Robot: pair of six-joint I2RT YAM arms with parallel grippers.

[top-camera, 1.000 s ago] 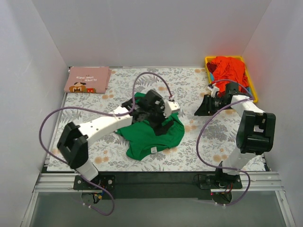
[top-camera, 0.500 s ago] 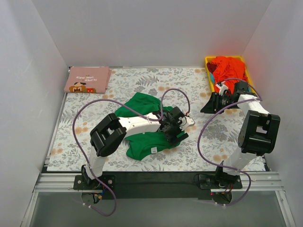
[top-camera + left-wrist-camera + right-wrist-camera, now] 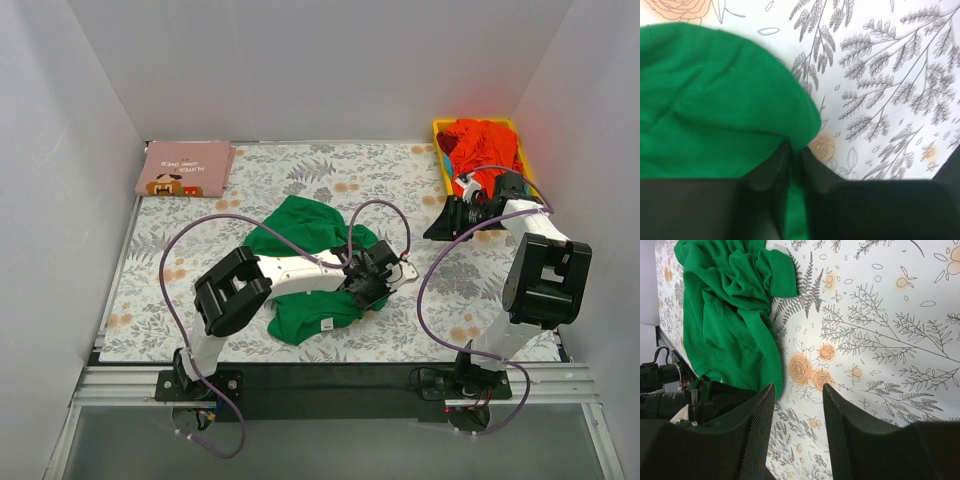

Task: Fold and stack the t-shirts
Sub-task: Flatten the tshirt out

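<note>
Pink t-shirt [image 3: 186, 168] is laid folded, far left of the yellow bin [image 3: 536, 190]. Green t-shirt [image 3: 305, 225] is crumpled on the counter [image 3: 250, 335], left of the bin and nearer the bases. Its bin-side edge is clamped in the left tool [image 3: 795, 150], so spreading is best led from there. Right tool [image 3: 799, 390] is held apart and empty just left of the bin, aimed at that edge. Red-orange t-shirts [image 3: 485, 145] are heaped in the bin.

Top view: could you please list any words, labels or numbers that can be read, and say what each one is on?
Pink shirt: lines of white lettering, too small to read.
Green shirt: a small white label by its near edge, print too small to read.
Nothing else in any view shows text.
</note>
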